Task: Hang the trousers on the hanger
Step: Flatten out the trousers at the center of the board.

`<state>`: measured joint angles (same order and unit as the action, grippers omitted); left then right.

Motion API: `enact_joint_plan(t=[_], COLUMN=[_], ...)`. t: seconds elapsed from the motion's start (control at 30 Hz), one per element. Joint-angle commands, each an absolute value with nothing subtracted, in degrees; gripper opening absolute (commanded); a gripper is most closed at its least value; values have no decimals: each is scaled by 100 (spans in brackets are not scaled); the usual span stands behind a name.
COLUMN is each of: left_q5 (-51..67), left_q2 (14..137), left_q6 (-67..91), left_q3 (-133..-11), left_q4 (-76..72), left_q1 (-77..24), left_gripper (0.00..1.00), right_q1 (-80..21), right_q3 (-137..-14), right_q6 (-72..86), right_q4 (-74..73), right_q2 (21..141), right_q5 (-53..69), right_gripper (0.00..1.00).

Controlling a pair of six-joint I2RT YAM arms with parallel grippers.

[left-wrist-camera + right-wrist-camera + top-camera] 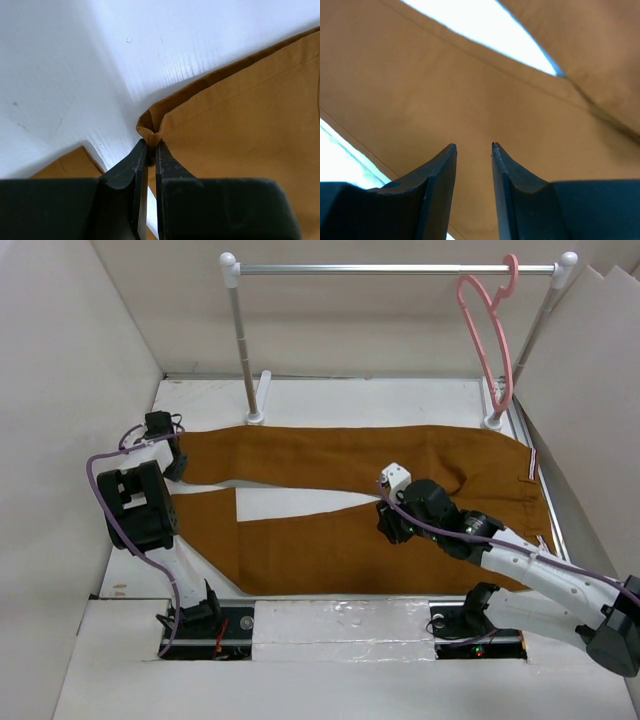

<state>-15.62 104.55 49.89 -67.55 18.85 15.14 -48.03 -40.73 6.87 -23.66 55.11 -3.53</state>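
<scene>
The rust-brown trousers (pixel 340 502) lie flat across the white table, waistband at the right, legs spread to the left. The pink hanger (pixel 487 330) hangs by its hook from the right end of the rail. My left gripper (pixel 178 462) is at the hem of the far leg; in the left wrist view it (pixel 150 146) is shut on a pinched fold at the corner of the trousers' hem (pixel 151 131). My right gripper (pixel 392 520) hovers just above the near leg close to the crotch; in the right wrist view it (pixel 473 146) is open and empty over the cloth (pixel 470 100).
A silver-and-white clothes rail (pixel 395 269) stands at the back on two posts (pixel 243 350). Pale walls close in the table (pixel 290 503) on the left, back and right. The arm bases sit at the near edge.
</scene>
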Motion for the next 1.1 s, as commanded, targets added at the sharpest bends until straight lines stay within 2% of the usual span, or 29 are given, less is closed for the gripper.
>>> enact_joint_plan(t=[0.0,0.17,0.3,0.33,0.4,0.43,0.47,0.53,0.6,0.63,0.67,0.7,0.73,0.83,0.9,1.0,1.03,1.07], left_q5=[-1811,-1995,-2022,-1995,-1977,-1995,-2004,-2021,-1882,-1890,-1951,-1960,-1882,-1951,-2117,-2049,-1996,-1960], left_q2=[9993,9801,9343,9343,9535,9614,9728,9686,9239,9055,8652,8440,8063,7604,7304,7260,7321,7495], left_q6=[4580,4421,4079,4017,3946,3990,4025,4043,3903,3807,3710,3474,3315,3155,3269,3445,3419,3402], left_q3=[-7013,-7347,-7234,-7251,-7373,-7513,-7532,-7367,-7094,-6814,-6707,-6558,-6261,-5663,-5398,-4984,-4853,-4825], left_q4=[1881,1969,1407,1337,1563,1921,2055,2232,2119,1996,1978,1978,1960,2275,2600,2856,2883,2935], left_q1=[1573,1573,1573,1573,1625,1626,1626,1626,1626,1504,1372,971,723,-428,-1034,-1195,-1195,-1195], left_gripper=[0,0,0,13,29,52,62,69,68,65,60,55,38,0,0,0,12,18], right_q1=[-4720,-4720,-4720,-4720,-4720,-4720,-4668,-4667,-4615,-4614,-4614,-4614,-4553,-4482,-4412,-4193,-4123,-4122], right_q3=[-3920,-4043,-4069,-4052,-4026,-4008,-3982,-3973,-3990,-3999,-3990,-3973,-3955,-3902,-3876,-3815,-3814,-3806], right_q6=[554,466,369,343,325,290,255,168,123,80,70,79,70,70,79,-149,-184,-193], right_q4=[-2497,-2443,-2513,-2557,-2627,-2637,-2645,-2645,-2637,-2628,-2619,-2567,-2488,-2426,-2391,-2347,-2355,-2329], right_q2=[5616,5783,5783,5766,5722,5669,5643,5608,5616,5625,5634,5634,5616,5555,5476,5423,5414,5414], right_q5=[-44,263,316,316,325,334,351,439,474,492,501,553,589,624,685,887,922,966], right_gripper=[41,43,45,45,47,48,48,49,46,42,34,7,0,0,0,0,0,2])
